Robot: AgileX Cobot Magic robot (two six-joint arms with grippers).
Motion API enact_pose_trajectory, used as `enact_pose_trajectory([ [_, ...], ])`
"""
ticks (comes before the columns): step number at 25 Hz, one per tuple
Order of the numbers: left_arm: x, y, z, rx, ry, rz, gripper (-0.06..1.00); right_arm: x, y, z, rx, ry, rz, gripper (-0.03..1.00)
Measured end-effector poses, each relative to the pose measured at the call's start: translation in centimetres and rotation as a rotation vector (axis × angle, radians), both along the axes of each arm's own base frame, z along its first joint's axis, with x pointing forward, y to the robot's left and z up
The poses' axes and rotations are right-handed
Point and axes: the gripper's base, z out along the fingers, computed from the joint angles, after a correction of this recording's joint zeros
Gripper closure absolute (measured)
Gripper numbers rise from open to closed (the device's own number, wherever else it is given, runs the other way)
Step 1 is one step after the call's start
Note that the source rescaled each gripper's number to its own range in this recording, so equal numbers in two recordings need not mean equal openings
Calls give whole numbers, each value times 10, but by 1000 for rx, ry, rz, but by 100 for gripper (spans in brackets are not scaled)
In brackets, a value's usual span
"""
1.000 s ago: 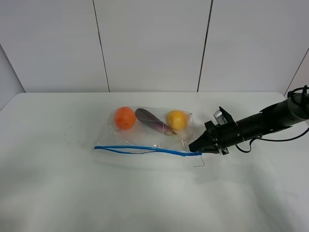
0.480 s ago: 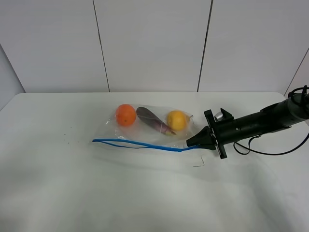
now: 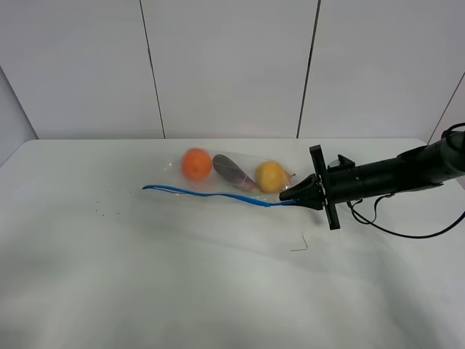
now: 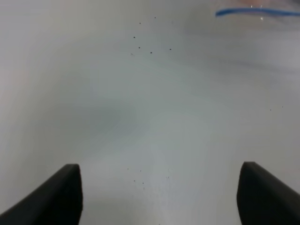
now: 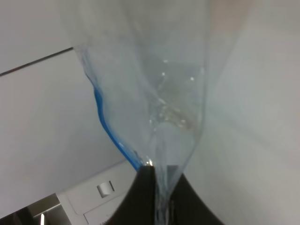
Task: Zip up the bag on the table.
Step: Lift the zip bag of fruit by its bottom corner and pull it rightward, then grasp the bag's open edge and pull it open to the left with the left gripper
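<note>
The clear plastic bag (image 3: 243, 182) lies on the white table (image 3: 145, 276), with an orange (image 3: 196, 163), a purple eggplant (image 3: 231, 172) and a yellow fruit (image 3: 270, 177) inside. Its blue zip strip (image 3: 203, 194) runs along the near edge. My right gripper (image 3: 288, 198) is shut on the bag's right corner at the zip's end and holds it lifted; the right wrist view shows the fingertips (image 5: 159, 187) pinching the plastic beside the blue strip (image 5: 110, 133). My left gripper (image 4: 159, 192) is open above bare table, with the zip's far end (image 4: 255, 12) beyond it.
A small thin wire-like scrap (image 3: 299, 244) lies on the table in front of the right gripper. Dark specks (image 3: 102, 207) dot the table at the left. A panelled white wall stands behind the table.
My right gripper has risen and drawn back with the bag's corner, rotating its wrist. The bag shifted toward the far right, and the zip strip pulled straighter.
</note>
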Motion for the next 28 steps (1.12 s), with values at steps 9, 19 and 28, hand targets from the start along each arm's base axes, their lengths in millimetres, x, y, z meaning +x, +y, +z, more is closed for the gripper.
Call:
enact_pose_trajectory([
  [9,0,0,0,0,0,0,-6,1,0,37,27,-81,-39,97],
  [19,0,0,0,0,0,0,-6,-2,15,37,31,-60,-5,97],
  [28,0,0,0,0,0,0,-6,-4,22,37,32,-60,14,97],
])
